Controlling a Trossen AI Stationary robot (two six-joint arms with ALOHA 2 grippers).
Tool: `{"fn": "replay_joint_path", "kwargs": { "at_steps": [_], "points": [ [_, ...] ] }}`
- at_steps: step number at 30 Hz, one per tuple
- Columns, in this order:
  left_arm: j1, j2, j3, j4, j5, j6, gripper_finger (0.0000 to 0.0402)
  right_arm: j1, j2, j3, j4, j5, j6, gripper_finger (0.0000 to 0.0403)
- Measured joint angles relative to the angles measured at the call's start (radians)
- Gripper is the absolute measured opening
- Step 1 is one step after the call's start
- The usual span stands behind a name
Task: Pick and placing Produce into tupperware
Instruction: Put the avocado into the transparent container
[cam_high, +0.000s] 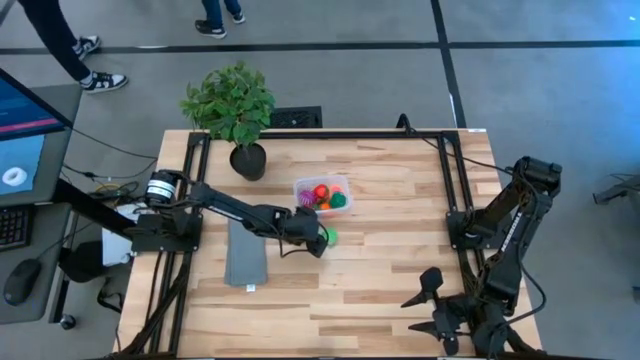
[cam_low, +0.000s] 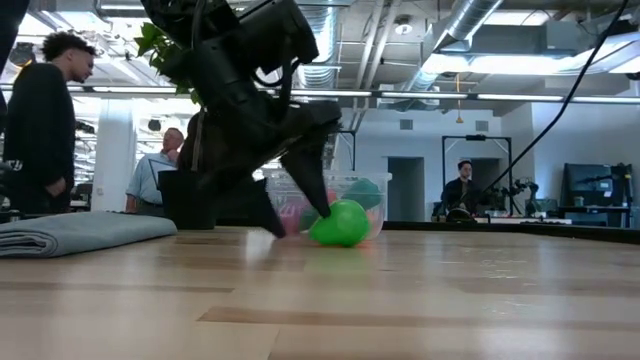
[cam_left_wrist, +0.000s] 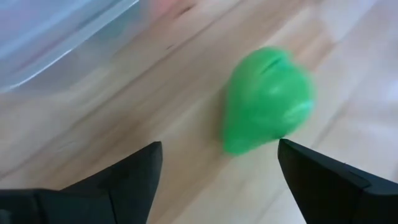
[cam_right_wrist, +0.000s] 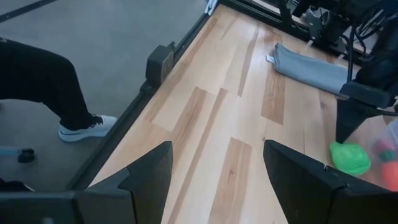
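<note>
The left tool (cam_high: 318, 240) is low over the bench (cam_high: 380, 290), right by a bright green toy fruit (cam_high: 331, 237). Its two fingers (cam_left_wrist: 134, 180) are spread wide and hold nothing. The green toy (cam_left_wrist: 267, 102) lies on the wood just in front of the fingers, a bit to one side of the gap and not yet between them. In the low view one dark finger comes down right beside the green toy (cam_low: 340, 223); I cannot tell if it touches.

The clear plastic tub (cam_high: 322, 194) sits just past the green toy, toward the potted plant (cam_high: 235, 110). It has other toy produce (cam_high: 322, 194) in it, red, orange, purple and green. So the toy is very near both the left tool and the tub.

The toy looks a little longer one way, from its fat end to its thin end, and that long way seems to run almost straight away from the tool. I think the tool must slide forward and a bit sideways so the toy sits between the fingers.

The right tool (cam_high: 432, 305) waits far off near the bench's front corner, fingers apart and empty. The left arm is much nearer, so this pick is for the left arm
</note>
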Motion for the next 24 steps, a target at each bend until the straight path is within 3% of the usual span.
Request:
{"fn": "replay_joint_path", "kwargs": {
  "at_steps": [7, 24],
  "points": [
    [-0.006, 0.000, 0.000, 0.168, 0.021, 0.080, 0.0320, 0.000, 0.000, 0.000, 0.001, 0.000, 0.005, 0.0276],
    [-0.014, -0.001, 0.061, 0.031, -0.039, 0.125, 0.0321, 0.000, 0.000, 0.000, 0.001, 0.000, 0.009, 0.0276]
  ]
}}
